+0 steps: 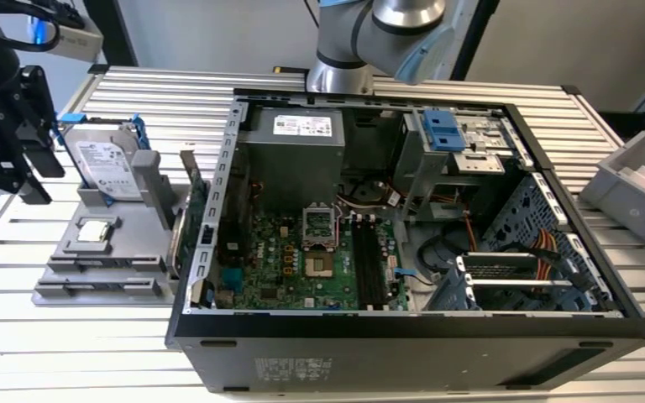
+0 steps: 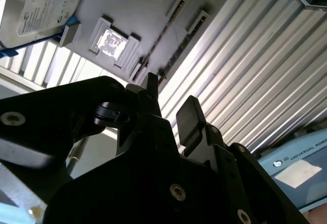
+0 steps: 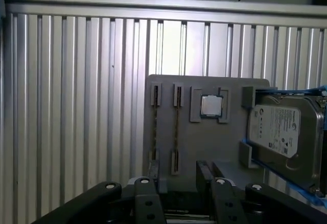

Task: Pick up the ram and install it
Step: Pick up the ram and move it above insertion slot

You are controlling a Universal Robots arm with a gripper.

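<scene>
Fingers (image 3: 203, 172) apart, empty; gripper (image 3: 178, 169) hangs over gray holder (image 3: 204, 142) on bench (image 3: 76, 106) (ram (image 3: 176, 127) on edge in its slot, CPU chip (image 3: 210, 105) betw. it & hard drive (image 3: 281, 137)).

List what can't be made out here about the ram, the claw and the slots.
Ram: edge-on in its tray slot in the first wrist view, so its face and notch are unreadable.
Claw: open in both wrist views; partly cut off by the exterior view's left edge.
Board slots: too small in the exterior view to tell their latches' state.
Drive: cut off by the picture edge in the first wrist view.
</scene>
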